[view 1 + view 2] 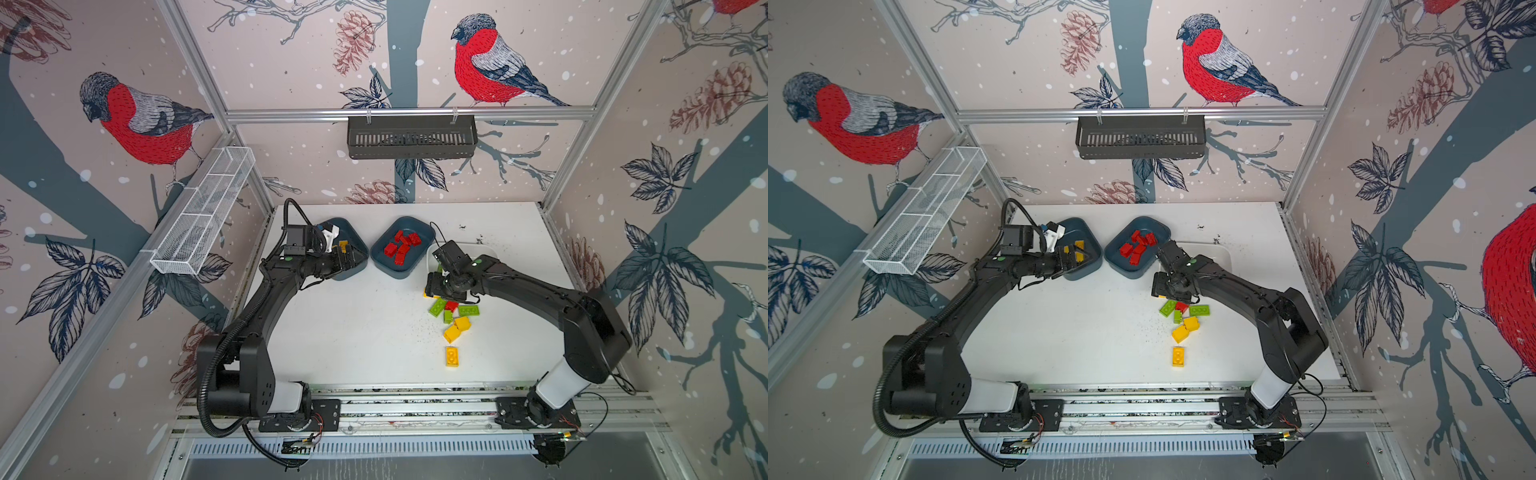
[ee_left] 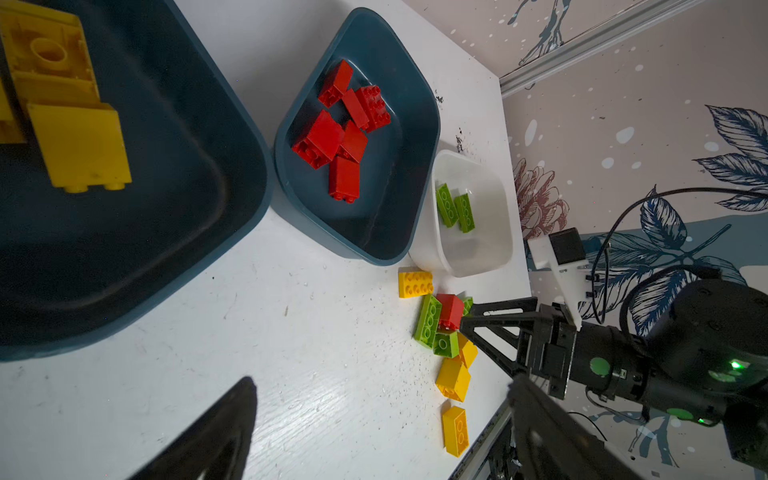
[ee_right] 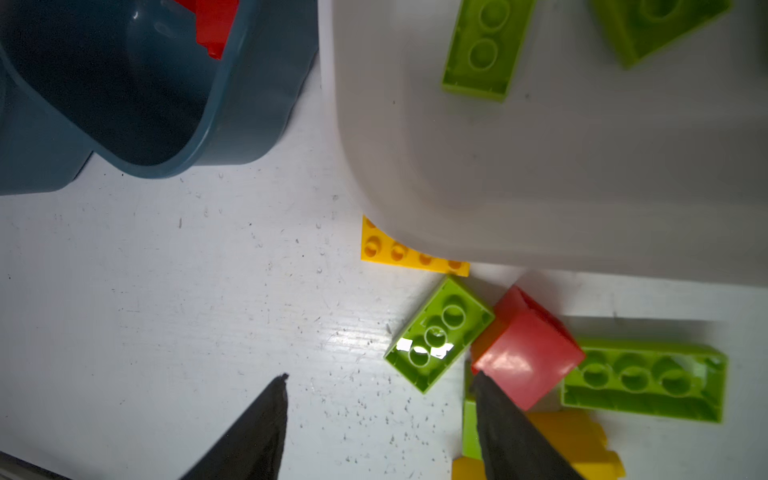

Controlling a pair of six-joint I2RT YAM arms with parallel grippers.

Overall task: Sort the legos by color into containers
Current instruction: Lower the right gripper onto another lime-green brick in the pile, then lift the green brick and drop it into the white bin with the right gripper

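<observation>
Legos [image 1: 461, 323] half-sorted: right gripper [image 3: 380, 376], jaws apart and empty, poised by lime brick [image 3: 438, 332] beside white tub [image 3: 540, 187]; next, probably grasp it.

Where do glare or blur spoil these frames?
In the right wrist view, white glare patches sit on the green brick and the white tub wall is soft; in the left wrist view, the near teal tub and its yellow bricks are blurred, and the table shows a sheen; in both top views, the loose bricks look evenly lit, without glare.
</observation>
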